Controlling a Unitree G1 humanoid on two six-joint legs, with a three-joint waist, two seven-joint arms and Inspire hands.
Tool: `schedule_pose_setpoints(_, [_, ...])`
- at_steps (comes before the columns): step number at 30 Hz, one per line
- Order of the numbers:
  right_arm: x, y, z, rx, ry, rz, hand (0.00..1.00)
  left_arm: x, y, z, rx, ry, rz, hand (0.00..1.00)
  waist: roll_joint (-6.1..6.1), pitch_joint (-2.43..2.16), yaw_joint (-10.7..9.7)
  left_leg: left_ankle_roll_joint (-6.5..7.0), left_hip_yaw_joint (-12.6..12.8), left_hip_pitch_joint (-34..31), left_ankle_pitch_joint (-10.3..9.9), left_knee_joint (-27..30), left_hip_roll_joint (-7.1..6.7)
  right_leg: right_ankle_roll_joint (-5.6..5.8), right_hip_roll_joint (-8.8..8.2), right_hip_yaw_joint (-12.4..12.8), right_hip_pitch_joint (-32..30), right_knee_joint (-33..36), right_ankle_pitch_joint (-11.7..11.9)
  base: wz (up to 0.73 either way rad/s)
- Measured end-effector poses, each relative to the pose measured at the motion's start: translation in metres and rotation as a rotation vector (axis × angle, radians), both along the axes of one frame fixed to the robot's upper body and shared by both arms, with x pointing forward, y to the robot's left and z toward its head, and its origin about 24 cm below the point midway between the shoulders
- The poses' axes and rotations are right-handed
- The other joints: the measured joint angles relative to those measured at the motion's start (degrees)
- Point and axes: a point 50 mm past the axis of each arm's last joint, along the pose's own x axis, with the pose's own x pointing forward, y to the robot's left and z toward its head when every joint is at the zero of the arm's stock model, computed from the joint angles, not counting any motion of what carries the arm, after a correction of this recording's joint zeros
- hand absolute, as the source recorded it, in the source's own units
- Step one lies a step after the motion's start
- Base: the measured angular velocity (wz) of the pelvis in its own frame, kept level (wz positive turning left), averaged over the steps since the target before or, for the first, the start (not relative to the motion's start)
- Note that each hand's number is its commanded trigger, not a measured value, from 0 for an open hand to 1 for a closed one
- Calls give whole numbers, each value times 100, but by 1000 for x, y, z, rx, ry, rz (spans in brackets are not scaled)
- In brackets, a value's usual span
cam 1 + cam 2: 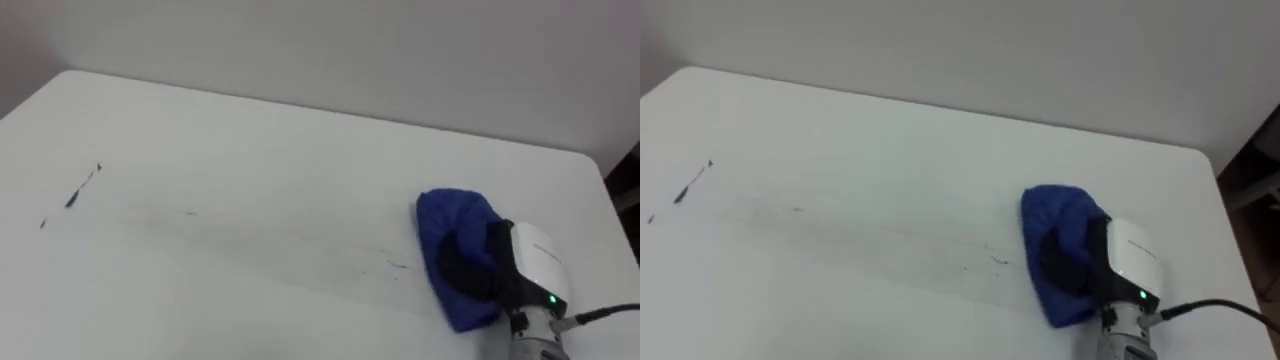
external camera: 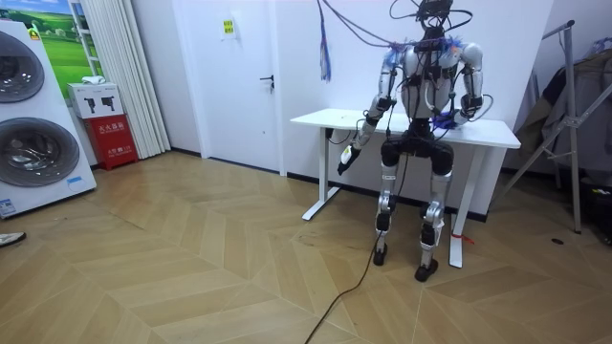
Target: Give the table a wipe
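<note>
A blue cloth (image 1: 452, 225) lies bunched on the white table (image 1: 300, 140) near its right end. My right hand (image 1: 470, 268) grips the cloth, its dark fingers closed on the folds from the side. Short dark marks (image 1: 82, 188) streak the tabletop at the far left, and faint grey smears (image 1: 395, 262) run just left of the cloth. In the room view I stand at the table's (image 2: 316, 119) long side with my right hand (image 2: 444, 120) on top. My left hand (image 2: 344, 161) hangs below the table edge on the room view's left.
The table's right edge (image 1: 606, 185) lies close beyond the cloth, with dark things past it. A pale wall runs behind the far edge. In the room view a metal rack (image 2: 574, 105) stands to the right of the table.
</note>
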Motion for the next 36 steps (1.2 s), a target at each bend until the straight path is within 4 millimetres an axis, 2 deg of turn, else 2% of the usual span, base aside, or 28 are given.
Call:
schedule_pose_setpoints(3, [13, 6, 4, -2, 26, 16, 100, 14, -10, -2, -19, -19, -53, 0, -22, 11, 31, -12, 5, -21, 11, 25, 12, -10, 11, 34, -51, 15, -1, -8])
schedule_pose_setpoints(5, [27, 18, 9, -11, 51, 58, 100, 23, -17, -3, -32, -33, -81, 0, -34, 18, 132, -19, 30, -25, 18, 8, 31, -15, 46, 106, -121, 15, -2, -31])
schedule_pose_setpoints(7, [45, 35, 19, -27, 74, 127, 100, 34, -23, -3, -45, -54, -105, 0, -103, 24, 216, -56, 69, -125, 43, -20, 84, -58, 95, 114, -238, 21, 25, -18])
schedule_pose_setpoints(9, [57, 45, 26, -42, 74, 165, 100, 39, -27, -3, -54, -63, -124, 0, -162, 69, 313, -52, 56, -152, 76, -57, 110, -126, 138, 125, -284, 7, 63, 0])
schedule_pose_setpoints(12, [64, 51, 34, -84, 63, 204, 100, 33, -28, -4, -59, -52, -119, 0, -209, 92, 449, -82, 49, -139, 70, -70, 133, -138, 180, 149, -300, -14, 35, 3])
schedule_pose_setpoints(14, [65, 49, 35, -90, 52, 208, 100, 26, -26, -4, -55, -40, -100, 0, -204, 110, 440, -94, -1, -131, 59, -84, 152, -139, 191, 12, -277, 0, 36, 5])
schedule_pose_setpoints(15, [63, 45, 34, -90, 49, 210, 100, 26, -24, -3, -54, -41, -90, 0, -189, 164, 425, -95, -9, -142, 59, -85, 157, -141, 192, -45, -275, -1, 38, 4])
schedule_pose_setpoints(16, [61, 42, 33, -92, 35, 215, 100, 22, -23, -4, -53, -33, -83, 0, -167, 183, 411, -95, -2, -151, 59, -80, 159, -143, 192, -48, -278, -7, 40, 4])
schedule_pose_setpoints(17, [58, 40, 30, -92, 31, 210, 100, 17, -22, -4, -53, -25, -75, 0, -157, 175, 403, -95, -9, -147, 59, -80, 159, -143, 191, -54, -268, -11, 40, 6])
schedule_pose_setpoints(20, [39, 26, 16, -90, 7, 157, 100, 7, -12, -3, -30, -2, -41, 0, -124, 145, 256, -84, -101, -109, 31, -64, 134, -124, 165, -163, -138, -22, 27, 26])
schedule_pose_setpoints(22, [10, 1, 6, -103, -11, 52, 100, -5, -2, -2, 12, 46, -39, 0, -110, 102, 131, -54, -203, -67, 24, -43, 83, -62, 94, -240, -25, -28, -16, 30])
schedule_pose_setpoints(23, [3, -5, 5, -107, -15, 22, 100, -10, 1, -2, 20, 64, -29, 0, -98, 90, 99, -42, -203, -47, 19, -40, 77, -52, 80, -236, -2, -34, -22, 12])
schedule_pose_setpoints(24, [-11, -15, 2, -116, -21, -28, 100, -21, 5, -1, 34, 85, -4, 0, -95, 65, -4, -21, -205, -20, 7, -17, 50, -43, 60, -246, 62, -82, -27, 0])
schedule_pose_setpoints(25, [-25, -24, -1, -125, -19, -77, 100, -27, 9, 0, 50, 100, 0, 0, -92, 21, -79, -3, -223, -12, 0, 10, -9, -40, 41, -246, 87, -90, -26, 3])
schedule_pose_setpoints(27, [-35, -35, -6, -109, -14, -140, 100, -25, 13, 2, 62, 98, -3, 0, -93, 15, -201, 31, -260, 9, -22, 70, -14, -15, 17, -242, 141, -96, -36, 3])
schedule_pose_setpoints(30, [-43, -46, -10, -78, 2, -205, 100, -9, 15, 5, 75, 41, -26, 0, -97, -1, -235, 56, -241, 73, -44, 87, -33, 8, 14, -58, 166, -84, -32, -8])
schedule_pose_setpoints(33, [-44, -49, -11, -76, 8, -216, 100, 6, 14, 6, 77, -9, -46, 0, -101, -15, -244, 92, -211, 85, -57, 117, -55, 17, 20, 84, 164, -74, -25, -5])
schedule_pose_setpoints(34, [-44, -49, -11, -76, 8, -216, 91, 8, 12, 6, 73, -12, -62, 0, -100, -16, -257, 101, -203, 88, -62, 117, -62, 26, 16, 101, 163, -73, -18, -5])
schedule_pose_setpoints(35, [-44, -49, -11, -76, 7, -216, 59, 9, 11, 6, 71, -10, -70, 0, -101, -16, -267, 106, -200, 89, -65, 117, -64, 28, 15, 107, 164, -68, -14, -3])
schedule_pose_setpoints(36, [-43, -49, -11, -72, 5, -215, 49, 9, 8, 4, 61, -9, -78, 0, -102, -16, -290, 110, -197, 88, -67, 116, -66, 27, 17, 121, 164, -52, -2, -4])
